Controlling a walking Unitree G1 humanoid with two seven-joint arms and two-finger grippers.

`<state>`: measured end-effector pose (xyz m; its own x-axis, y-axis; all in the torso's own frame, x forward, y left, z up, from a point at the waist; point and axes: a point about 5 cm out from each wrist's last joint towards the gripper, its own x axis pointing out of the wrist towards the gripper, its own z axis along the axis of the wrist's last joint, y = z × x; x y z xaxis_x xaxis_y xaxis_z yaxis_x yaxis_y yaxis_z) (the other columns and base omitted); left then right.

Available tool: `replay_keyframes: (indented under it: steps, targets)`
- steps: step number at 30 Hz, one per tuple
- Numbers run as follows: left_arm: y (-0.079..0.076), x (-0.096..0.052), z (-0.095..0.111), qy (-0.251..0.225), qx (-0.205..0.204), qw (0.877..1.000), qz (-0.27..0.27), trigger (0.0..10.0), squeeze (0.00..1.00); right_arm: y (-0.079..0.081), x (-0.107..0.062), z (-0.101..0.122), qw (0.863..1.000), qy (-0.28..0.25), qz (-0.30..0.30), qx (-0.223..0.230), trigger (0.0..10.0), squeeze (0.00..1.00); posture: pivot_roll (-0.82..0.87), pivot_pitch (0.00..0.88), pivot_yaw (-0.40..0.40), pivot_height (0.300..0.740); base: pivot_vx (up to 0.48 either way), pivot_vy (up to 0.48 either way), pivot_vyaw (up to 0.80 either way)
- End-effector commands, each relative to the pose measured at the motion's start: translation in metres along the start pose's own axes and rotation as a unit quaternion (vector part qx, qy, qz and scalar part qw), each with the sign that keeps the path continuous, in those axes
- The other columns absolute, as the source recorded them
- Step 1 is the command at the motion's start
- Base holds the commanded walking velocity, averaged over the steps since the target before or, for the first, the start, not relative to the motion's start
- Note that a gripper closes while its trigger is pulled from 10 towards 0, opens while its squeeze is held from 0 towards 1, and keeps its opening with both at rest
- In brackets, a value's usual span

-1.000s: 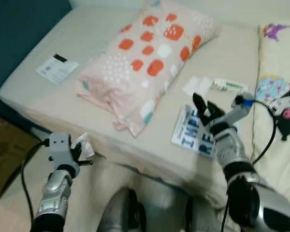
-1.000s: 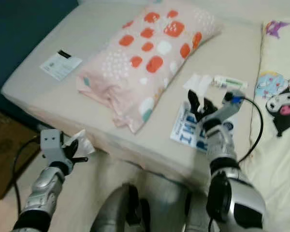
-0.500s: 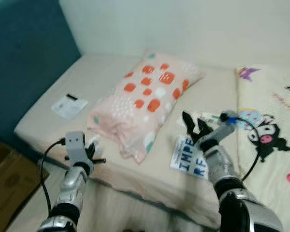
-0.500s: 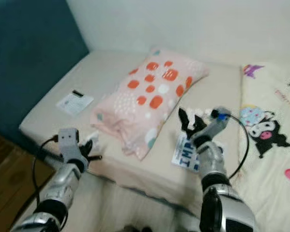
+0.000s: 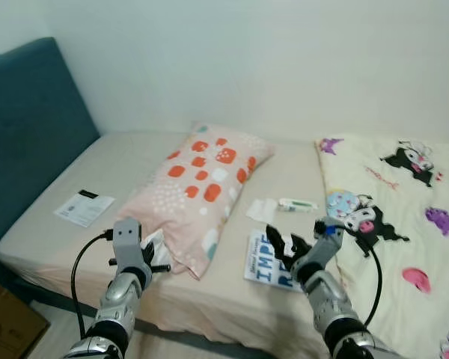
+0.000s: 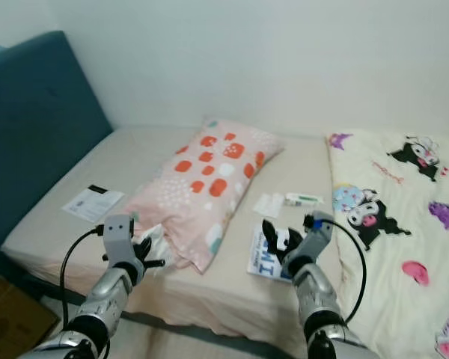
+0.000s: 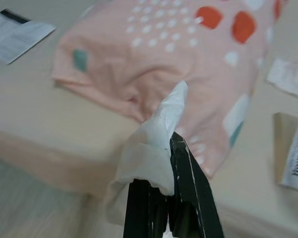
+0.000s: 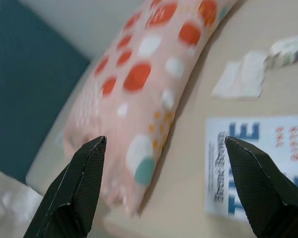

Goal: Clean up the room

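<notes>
Bed (image 5: 82,239) with a beige sheet runs across the room against a white wall, a teal headboard (image 5: 30,120) at the robot's left; a pink pillow (image 5: 198,187) with orange and white spots lies slantwise on the sheet, and a cream blanket (image 5: 404,224) printed with cartoon figures covers the right part of the bed; the left pincer (image 7: 164,198) is held just off the near edge of the bed, beside the pillow's near corner, its two black fingers pressed together on a crumpled white tissue (image 7: 154,144), which sticks up past the fingertips; the right pincer (image 8: 164,188) hovers above the sheet with its fingers spread wide and nothing between them, over a white magazine (image 5: 266,269) with big blue letters that lies flat near the front edge, between the pillow and the blanket; farther back on the sheet, just beyond the magazine, lie a small white folded paper (image 5: 260,209) and, just beside it, a small white tube (image 5: 298,204) with a green mark; a printed leaflet (image 5: 84,207) with a black strip rests well apart from these, on the left part of the sheet near the headboard; a brown cardboard box (image 5: 7,329) stands on the floor at the bed's left corner.
</notes>
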<state>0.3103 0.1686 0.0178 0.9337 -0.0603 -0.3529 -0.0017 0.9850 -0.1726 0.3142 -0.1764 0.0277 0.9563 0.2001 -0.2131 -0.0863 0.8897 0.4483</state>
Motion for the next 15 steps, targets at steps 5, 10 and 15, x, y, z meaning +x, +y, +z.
replay_keyframes:
  steps: [5,10,15]
  targets:
    - [-0.007,-0.005,-0.020,0.038,0.033,0.998,-0.023,10.0,0.00,-0.001,-0.007,-0.021,0.999,0.041,-0.016,0.001,10.0,0.00,-0.09,0.000,0.095,0.700,0.000,-0.441,0.73]
    - [-0.008,-0.005,-0.023,0.043,0.011,0.999,-0.012,10.0,0.00,0.004,-0.006,-0.025,0.999,0.046,-0.008,-0.004,10.0,0.00,-0.09,0.000,0.103,0.700,0.000,-0.096,0.73]
    - [-0.009,-0.005,-0.024,0.053,0.012,0.998,-0.010,10.0,0.00,0.006,-0.006,-0.027,0.999,0.053,-0.010,-0.007,10.0,0.00,-0.09,0.000,0.106,0.700,0.000,0.000,0.73]
